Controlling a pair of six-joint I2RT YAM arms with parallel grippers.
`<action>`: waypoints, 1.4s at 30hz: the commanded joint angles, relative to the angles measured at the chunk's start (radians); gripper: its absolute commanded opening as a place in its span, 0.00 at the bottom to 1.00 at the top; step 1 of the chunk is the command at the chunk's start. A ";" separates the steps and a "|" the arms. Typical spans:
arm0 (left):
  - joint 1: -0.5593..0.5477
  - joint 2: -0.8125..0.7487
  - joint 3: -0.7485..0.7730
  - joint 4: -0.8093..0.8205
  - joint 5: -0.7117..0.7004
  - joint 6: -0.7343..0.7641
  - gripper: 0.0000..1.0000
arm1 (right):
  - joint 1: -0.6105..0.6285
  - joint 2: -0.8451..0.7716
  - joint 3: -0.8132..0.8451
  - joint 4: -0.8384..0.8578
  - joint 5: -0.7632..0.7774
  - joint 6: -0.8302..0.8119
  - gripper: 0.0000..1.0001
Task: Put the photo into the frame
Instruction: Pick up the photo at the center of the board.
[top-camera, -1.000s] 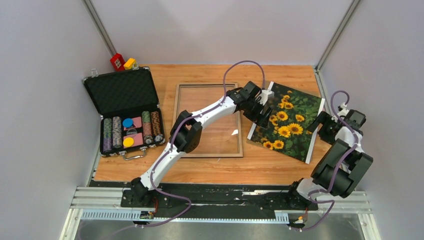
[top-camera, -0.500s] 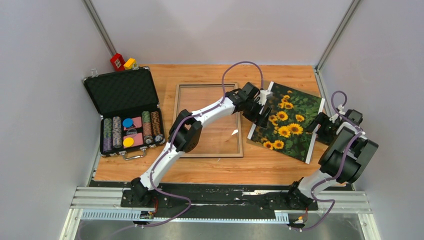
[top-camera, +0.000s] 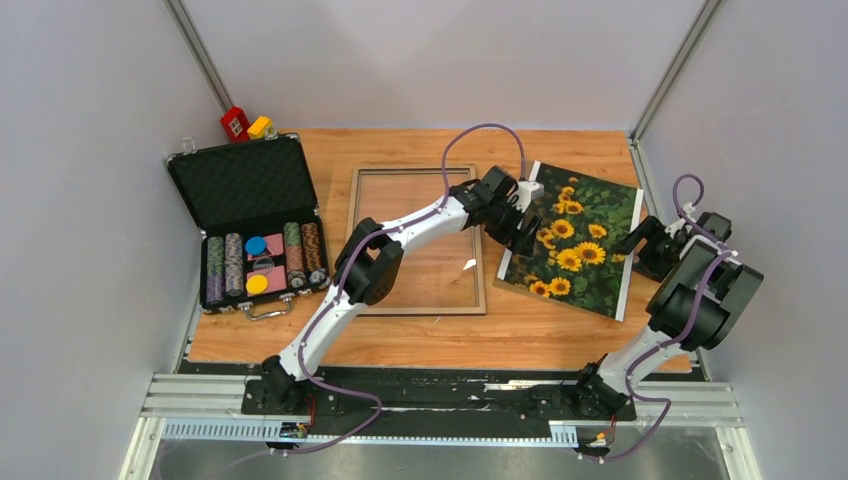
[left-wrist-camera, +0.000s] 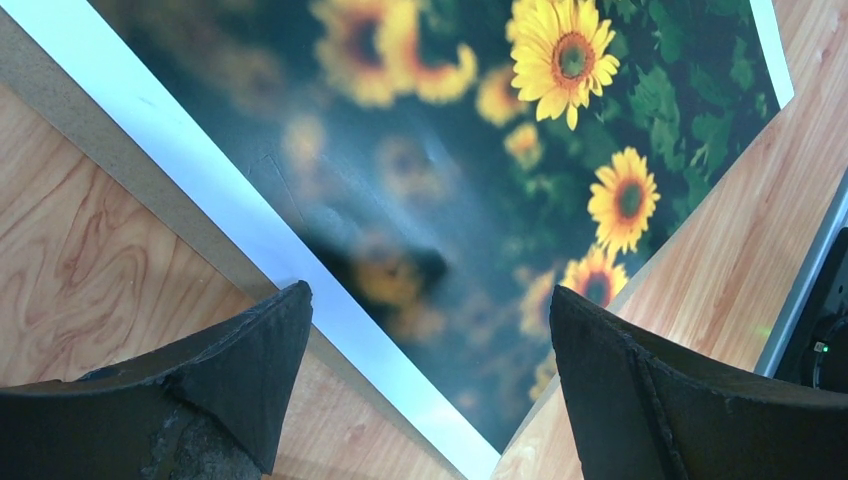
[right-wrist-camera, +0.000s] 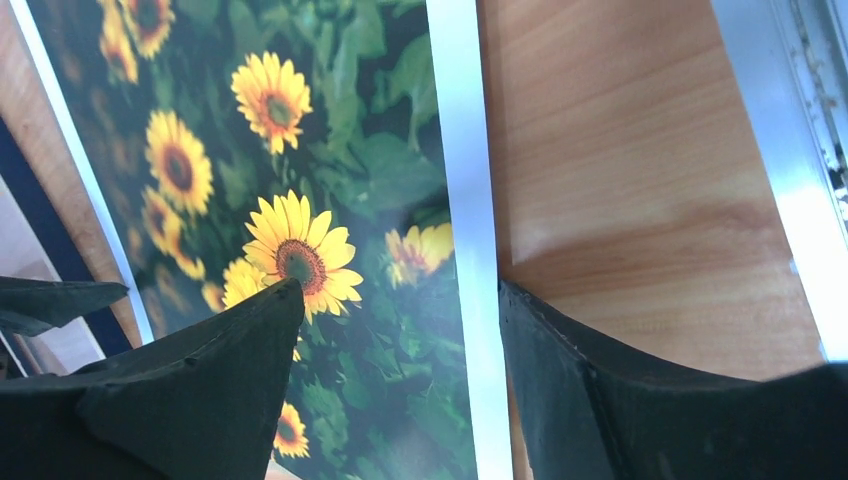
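You are working in a robotics lab test cell, not a home or shop. The left arm (top-camera: 400, 235) and right arm (top-camera: 690, 300) are bolted to a slotted aluminium rail (top-camera: 200, 405) at the near edge of a wood-grain bench (top-camera: 420, 340), with purple cables (top-camera: 480, 128) looping along them. Plain grey panels (top-camera: 90, 200) and metal corner posts (top-camera: 200, 55) wall you in. The unrelated props look staged: a poker chip case (top-camera: 240, 185), toy blocks (top-camera: 235, 123), the photo (top-camera: 575, 240), the frame (top-camera: 420, 311).

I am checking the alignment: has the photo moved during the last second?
Yes, slightly. The photo turned counter-clockwise in the top view; its sides are now nearer to parallel with the frame.
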 joint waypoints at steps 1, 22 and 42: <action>-0.003 -0.026 -0.040 -0.065 0.001 0.012 0.97 | 0.005 0.053 0.022 0.020 -0.067 0.032 0.74; -0.004 -0.014 -0.058 -0.060 -0.004 0.026 0.97 | -0.012 -0.094 -0.017 0.039 -0.361 -0.071 0.64; -0.004 -0.014 -0.066 -0.061 -0.011 0.040 0.97 | -0.011 -0.002 -0.022 0.062 -0.290 -0.106 0.59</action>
